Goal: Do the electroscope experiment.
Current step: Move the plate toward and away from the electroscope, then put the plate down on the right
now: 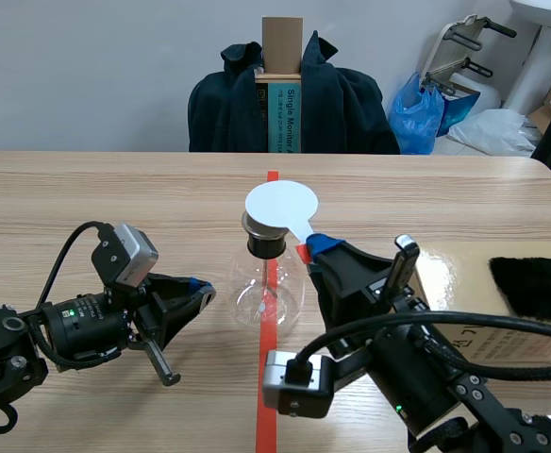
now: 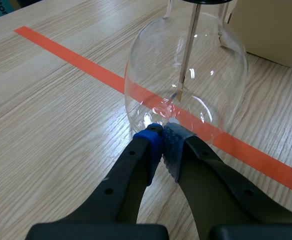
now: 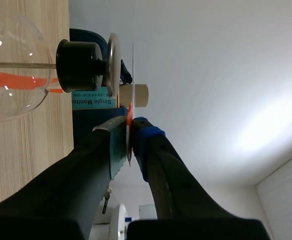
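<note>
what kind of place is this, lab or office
Probably an office-like room used for robot trials: a tape-marked wooden table, a dark jacket draped behind it, and an electroscope flask with a white disc.

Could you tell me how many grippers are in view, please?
2. The left gripper, shut, is beside the glass flask; the right gripper holds the white disc above it.

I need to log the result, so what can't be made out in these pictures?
- Foil leaves, left wrist view: too small, blurred by the flask's glare; spread unclear.
- Metal plate's top, scene view: covered by the white disc in the right claw.
- Black fur cloth, scene view: cut off by the edge.
</note>
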Available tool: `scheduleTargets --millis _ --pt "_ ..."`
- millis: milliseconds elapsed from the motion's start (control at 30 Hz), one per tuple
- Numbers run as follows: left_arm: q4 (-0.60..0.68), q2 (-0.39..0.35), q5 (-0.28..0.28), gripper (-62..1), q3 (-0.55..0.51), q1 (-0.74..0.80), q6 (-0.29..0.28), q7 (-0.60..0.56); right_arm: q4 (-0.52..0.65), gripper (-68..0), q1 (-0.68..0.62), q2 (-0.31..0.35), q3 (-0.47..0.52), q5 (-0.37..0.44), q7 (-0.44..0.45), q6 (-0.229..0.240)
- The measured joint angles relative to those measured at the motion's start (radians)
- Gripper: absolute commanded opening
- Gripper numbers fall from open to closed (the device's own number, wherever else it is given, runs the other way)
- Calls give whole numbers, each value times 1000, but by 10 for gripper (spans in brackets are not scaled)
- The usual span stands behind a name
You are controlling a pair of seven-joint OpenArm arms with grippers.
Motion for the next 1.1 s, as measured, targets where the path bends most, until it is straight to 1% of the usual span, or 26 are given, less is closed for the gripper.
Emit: scheduleTargets --millis 200,367,433,533,600,667,700,767,800,867,933,1033,1100 --pt "0 0 0 -582 0 0 0 0 0 -669 0 0 0 0 -4 0" --pt "0 0 0 -581 0 0 0 0 0 -669 0 0 0 0 -82 0" --pt "0 0 0 -559 0 0 0 0 0 -669 0 0 0 0 -122 0" --pt "0 -4 -9 -493 0 0 -3 -1 0 -669 0 0 0 0 -177 0" --pt "2 -14 -43 -425 0 4 -3 -14 0 -669 0 0 0 0 -211 0" --pt "20 -40 -66 -335 0 18 -5 -52 0 -669 0 0 0 0 -241 0" --pt "40 -58 -82 -280 0 31 -6 -60 0 -669 0 0 0 1 -258 0" --pt "91 -103 -90 -164 0 65 -11 -97 0 -669 0 0 0 0 -285 0" --pt "122 -126 -105 -111 -1 86 -11 -111 0 -669 0 0 0 1 -298 0" --pt "187 -172 -130 -35 -9 140 -11 -150 0 -669 0 0 0 1 -320 0" --pt "254 -212 -140 10 -40 203 -11 -177 0 -669 0 0 0 1 -341 0" --pt "357 -264 -160 14 -109 305 -11 -175 0 -669 0 0 0 3 -348 0" --pt "436 -303 -160 14 -157 377 -11 -172 0 -669 0 0 0 3 -349 0"
